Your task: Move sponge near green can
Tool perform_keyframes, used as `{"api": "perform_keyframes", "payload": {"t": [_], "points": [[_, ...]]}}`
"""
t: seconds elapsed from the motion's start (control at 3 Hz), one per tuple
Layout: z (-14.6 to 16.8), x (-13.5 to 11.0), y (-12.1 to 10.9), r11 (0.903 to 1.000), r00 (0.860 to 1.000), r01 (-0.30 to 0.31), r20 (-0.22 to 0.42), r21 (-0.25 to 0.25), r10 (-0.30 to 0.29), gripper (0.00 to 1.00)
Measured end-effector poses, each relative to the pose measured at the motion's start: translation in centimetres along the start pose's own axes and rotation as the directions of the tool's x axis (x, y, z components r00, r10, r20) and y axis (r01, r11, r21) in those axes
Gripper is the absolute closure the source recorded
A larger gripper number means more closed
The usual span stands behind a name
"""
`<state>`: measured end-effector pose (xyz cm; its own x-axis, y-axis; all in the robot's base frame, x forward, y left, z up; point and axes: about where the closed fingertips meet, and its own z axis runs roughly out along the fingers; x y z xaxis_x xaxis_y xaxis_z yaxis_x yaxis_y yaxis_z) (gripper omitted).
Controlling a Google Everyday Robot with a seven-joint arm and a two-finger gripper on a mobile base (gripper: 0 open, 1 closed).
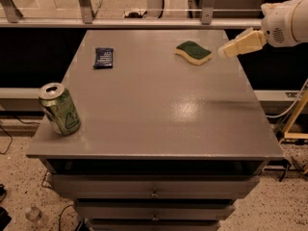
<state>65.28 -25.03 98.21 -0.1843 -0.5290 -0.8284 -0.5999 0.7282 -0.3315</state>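
Note:
The sponge (193, 52), dark green on top with a pale yellow base, lies flat at the far right of the grey table (159, 109). The green can (59, 109) stands upright at the table's front left corner, silver top showing. My gripper (227, 50) reaches in from the upper right and hovers just right of the sponge, well above the table and apart from the sponge. It holds nothing.
A small dark blue packet (103, 57) lies at the far left of the table. A metal railing (144, 23) runs behind the table. Drawers (154, 186) sit below the front edge. A wooden stand (293, 119) is at the right.

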Motion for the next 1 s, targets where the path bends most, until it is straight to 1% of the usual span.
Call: {"api": "perform_keyframes", "payload": {"t": [0.33,0.67,1.0], "points": [[3.7,0.2,0.3,0.9945,0.991,-0.1,0.084,-0.029,0.102,0.0],[8.7,0.6,0.4,0.9806,0.967,-0.189,0.165,-0.053,0.195,0.0],[12.4,1.1,0.5,0.9721,0.947,-0.224,0.218,-0.071,0.234,0.0]]}}
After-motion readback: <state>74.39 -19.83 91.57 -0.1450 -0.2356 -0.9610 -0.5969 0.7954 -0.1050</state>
